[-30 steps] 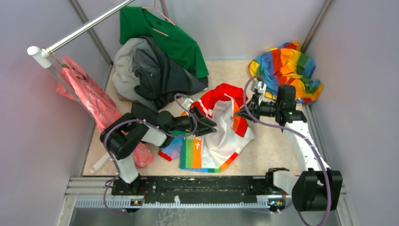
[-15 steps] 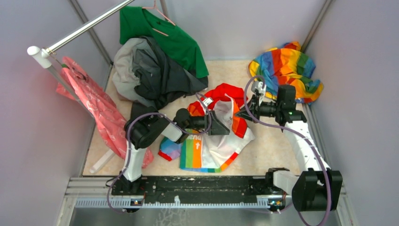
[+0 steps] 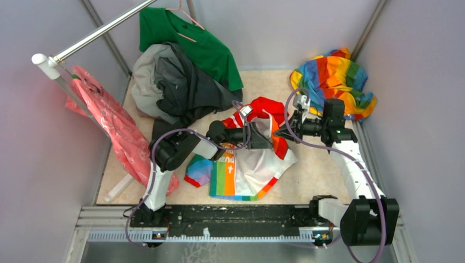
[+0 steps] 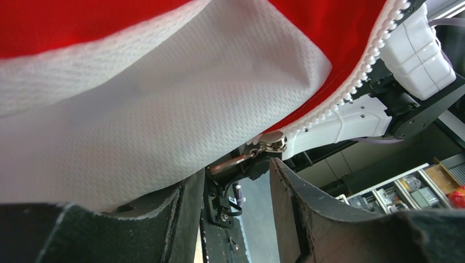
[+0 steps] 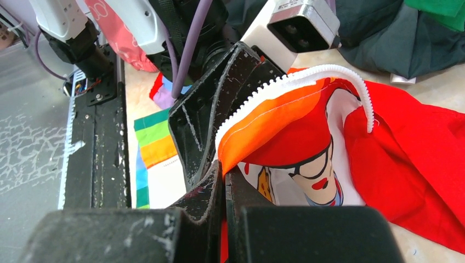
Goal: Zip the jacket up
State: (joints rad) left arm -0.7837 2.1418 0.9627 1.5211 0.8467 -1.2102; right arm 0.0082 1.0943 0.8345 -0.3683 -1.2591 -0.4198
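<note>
Start on the left. Your left end effector [image 3: 262, 137] reaches in from the left, over the jacket [image 3: 247, 167]. The jacket lies crumpled in the middle of the desk [image 3: 318, 175], with its red hood [image 3: 263, 107] toward the far side. The jaws stand partly apart and hold nothing.

In the left wrist view the small metal slider [image 4: 271, 143] sits right above the gap between the two fingers [image 4: 183, 213]. Its pull tab [image 4: 230, 163] points down toward that gap. The tab is close to the fingers, but I do not think it is pinched.

From the slider a row of white zipper teeth [image 4: 351, 82] runs up and to the right along the red cloth. You can see just one row there, not two rows locked together, so the front looks open to me.

On the right, your right end effector [image 3: 283, 132] is closed tight on the orange edge of the jacket, just by the teeth. It holds that edge up off the desk.

So the job looks only begun. The cloth is held and the slider is found. What is left is to close on the tab, then pull the slider all along the teeth until the front is shut. I cannot tell whether the other side's teeth are in the slider.
</note>
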